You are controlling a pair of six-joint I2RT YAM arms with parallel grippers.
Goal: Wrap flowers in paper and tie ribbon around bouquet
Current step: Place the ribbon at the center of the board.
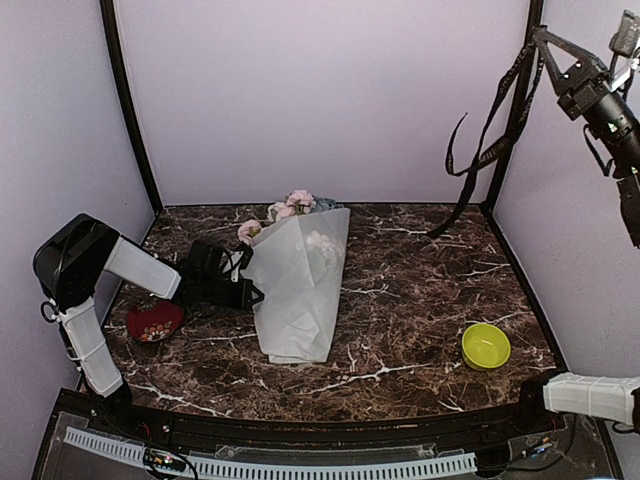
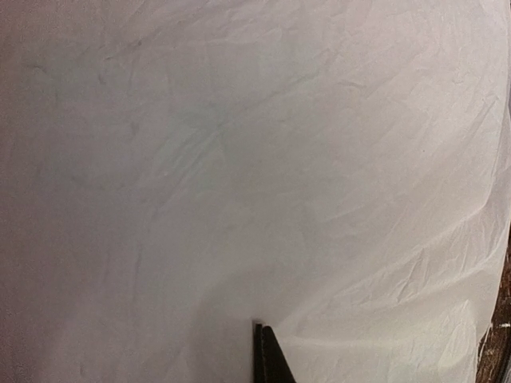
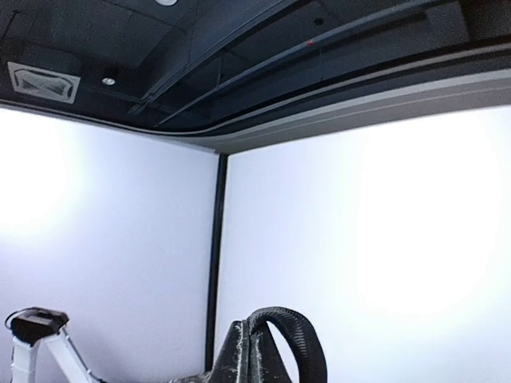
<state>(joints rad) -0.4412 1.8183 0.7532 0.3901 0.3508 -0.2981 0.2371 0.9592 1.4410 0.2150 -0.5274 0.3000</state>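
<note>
Bouquet (image 1: 298,262) lies on the marble table (image 1: 420,290), roughly centre, and serves as reference. Paper (image 1: 300,300) forms a frosted white cone, narrow end toward the arm bases, wide mouth toward the back wall. Flowers (image 1: 292,204) show at the mouth: pink and white heads, a little blue-grey, spilling past the far rim. Left gripper (image 1: 243,283) sits against the bouquet's left edge, about mid-length. In the left wrist view paper fills the frame and only one dark fingertip (image 2: 267,359) shows at the bottom. Jaws fully closed; cannot tell whether a fold of paper is pinched between them. Right gripper (image 1: 541,40) is raised high, far to the right of the bouquet and well above it, near the back right corner post. Jaws closed on the ribbon (image 1: 458,208), which hangs from it as a long black strip, its lower end reaching the table right of the bouquet's mouth, apart from the paper. In the right wrist view the ribbon (image 3: 307,335) loops over the fingertips. Red bowl (image 1: 153,322) sits left of the bouquet, beyond the left gripper; yellow-green bowl (image 1: 486,346) sits right of its narrow end, well apart.
</note>
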